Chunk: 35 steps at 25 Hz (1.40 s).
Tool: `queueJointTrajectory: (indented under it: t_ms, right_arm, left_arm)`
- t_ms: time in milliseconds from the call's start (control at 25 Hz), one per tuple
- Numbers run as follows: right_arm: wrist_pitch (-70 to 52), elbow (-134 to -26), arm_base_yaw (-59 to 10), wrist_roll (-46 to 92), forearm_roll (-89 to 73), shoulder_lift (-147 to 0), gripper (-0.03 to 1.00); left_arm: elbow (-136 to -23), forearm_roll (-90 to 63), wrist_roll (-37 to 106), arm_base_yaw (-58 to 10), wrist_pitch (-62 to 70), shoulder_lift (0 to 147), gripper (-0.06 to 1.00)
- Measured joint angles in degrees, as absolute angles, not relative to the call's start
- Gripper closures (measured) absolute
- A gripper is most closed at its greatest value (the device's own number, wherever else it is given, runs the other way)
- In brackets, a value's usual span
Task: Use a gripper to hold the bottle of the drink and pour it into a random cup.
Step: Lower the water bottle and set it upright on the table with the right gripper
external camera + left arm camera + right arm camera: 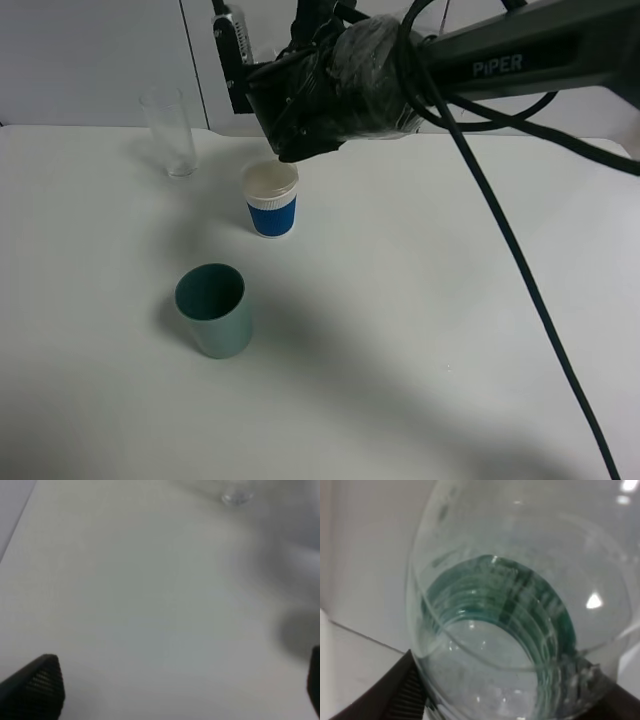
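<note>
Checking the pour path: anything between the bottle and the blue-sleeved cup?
Nothing visible. The right gripper holds the bottle just over the open top of the cup, with no object in the gap. The grey-green cup and the clear glass stand apart from it, off the pour line.

my right arm's dark grey link (pixel 560 40) reads "piper", black cables (pixel 500 230) looping; my left end effector's fingers (pixel 35 690) are ribbed black.

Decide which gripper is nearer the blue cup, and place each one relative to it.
Right. The right gripper holds the bottle just above the blue cup. The left gripper is open over the table, outside the high view, and its own view shows no cup.
</note>
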<state>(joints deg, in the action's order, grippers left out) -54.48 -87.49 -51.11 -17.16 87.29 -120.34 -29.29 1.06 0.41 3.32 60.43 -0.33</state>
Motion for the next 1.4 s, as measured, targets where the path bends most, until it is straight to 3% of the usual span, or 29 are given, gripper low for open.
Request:
queueJointTrajectory:
  t_ms: [160, 920, 1400]
  right_arm:
    - [-53.7, -87.5, -51.1, -26.4, 79.0, -117.4, 0.44]
    - [-44.4, -86.1, -45.9, -26.5, 46.2, -103.3, 0.44]
    - [-18.3, -58.6, -37.6, -34.0, 42.2, -89.9, 0.44]
  left_arm:
    - [-29.3, 1.1, 0.4, 3.3, 60.4, -0.3, -0.04]
    - [-29.3, 1.2, 0.4, 3.3, 60.4, -0.3, -0.04]
    - [-29.3, 1.1, 0.4, 3.3, 60.4, -0.3, -0.04]
